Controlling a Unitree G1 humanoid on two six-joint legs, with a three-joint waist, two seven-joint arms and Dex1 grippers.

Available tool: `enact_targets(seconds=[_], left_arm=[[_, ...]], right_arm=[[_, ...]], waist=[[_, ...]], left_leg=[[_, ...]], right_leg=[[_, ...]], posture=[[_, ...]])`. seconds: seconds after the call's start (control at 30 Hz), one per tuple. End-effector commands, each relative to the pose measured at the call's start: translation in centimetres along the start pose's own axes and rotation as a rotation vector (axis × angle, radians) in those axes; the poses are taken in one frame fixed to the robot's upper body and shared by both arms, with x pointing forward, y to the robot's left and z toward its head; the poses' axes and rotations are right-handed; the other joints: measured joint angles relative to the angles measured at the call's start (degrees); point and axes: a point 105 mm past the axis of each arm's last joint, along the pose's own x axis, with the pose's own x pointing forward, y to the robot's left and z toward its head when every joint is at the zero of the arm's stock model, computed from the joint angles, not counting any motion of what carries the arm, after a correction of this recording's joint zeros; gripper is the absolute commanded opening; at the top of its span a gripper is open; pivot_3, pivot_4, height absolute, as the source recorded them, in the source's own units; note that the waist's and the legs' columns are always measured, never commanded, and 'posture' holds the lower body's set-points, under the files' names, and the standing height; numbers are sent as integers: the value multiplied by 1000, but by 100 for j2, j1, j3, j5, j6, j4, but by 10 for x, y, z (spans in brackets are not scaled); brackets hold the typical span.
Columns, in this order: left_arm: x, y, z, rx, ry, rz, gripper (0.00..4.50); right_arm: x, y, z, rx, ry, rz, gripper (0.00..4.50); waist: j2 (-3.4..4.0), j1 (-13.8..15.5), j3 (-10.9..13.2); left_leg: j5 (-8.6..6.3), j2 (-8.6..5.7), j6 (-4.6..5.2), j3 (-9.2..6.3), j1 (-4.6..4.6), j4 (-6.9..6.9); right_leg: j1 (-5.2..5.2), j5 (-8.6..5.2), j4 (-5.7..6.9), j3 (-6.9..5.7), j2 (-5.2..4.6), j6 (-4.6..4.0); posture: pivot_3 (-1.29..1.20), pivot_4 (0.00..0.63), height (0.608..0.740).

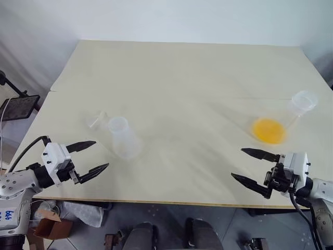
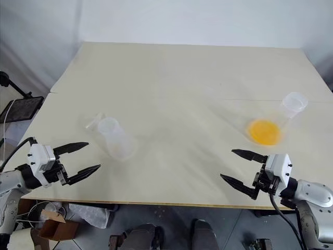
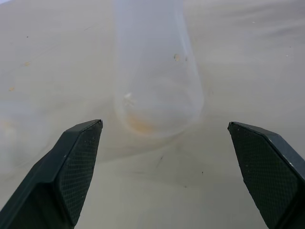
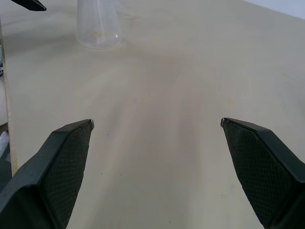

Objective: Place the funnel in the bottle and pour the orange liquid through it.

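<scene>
Left eye view shows the funnel (image 1: 97,120) lying on the worktop (image 1: 182,78) just beside the neck of the cloudy bottle (image 1: 123,138), in front of the left pincer (image 1: 88,157). Both this and the right pincer (image 1: 252,166) are wide open and hold nothing. The orange liquid (image 1: 269,130) sits in the clearer flask (image 1: 291,112) ahead of the right pincer. I judge the funnel very light, smooth and easy to flick away; its cone rim seems the best hold.
</scene>
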Motion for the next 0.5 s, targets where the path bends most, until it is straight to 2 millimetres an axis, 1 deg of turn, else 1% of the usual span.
enact_targets(seconds=[0.03, 0.33, 0.43, 0.5], left_arm=[[0, 1, 9, 25, -27, 3, 4500], [-5, 2, 11, -38, -60, 23, 4500], [-12, 4, 11, -90, -92, 60, 4500], [-19, 7, 7, -118, -99, 107, 4500]], right_arm=[[-4, -2, 9, -43, -14, -14, 4488], [1, 0, 9, -35, -24, -7, 4488], [8, 1, 13, -37, -50, 4, 4488], [14, 3, 17, -37, -71, 19, 4488]], waist=[[0, -3, 0], [0, -4, 0], [0, -6, 0], [0, -13, 0]], left_leg=[[0, 0, 0, 0, 0, 0], [0, 0, 0, 0, 2, 1], [0, 0, 0, 0, 2, 1], [0, 1, -1, 0, 2, 1]], right_leg=[[0, 0, 0, 0, 1, 0], [0, 0, 4, 0, 1, 0], [0, 0, 4, 1, 2, 0], [-1, 0, 5, 0, 2, 0]], posture=[[0, 150, 740], [0, 150, 740], [0, 150, 740], [0, 150, 740]])
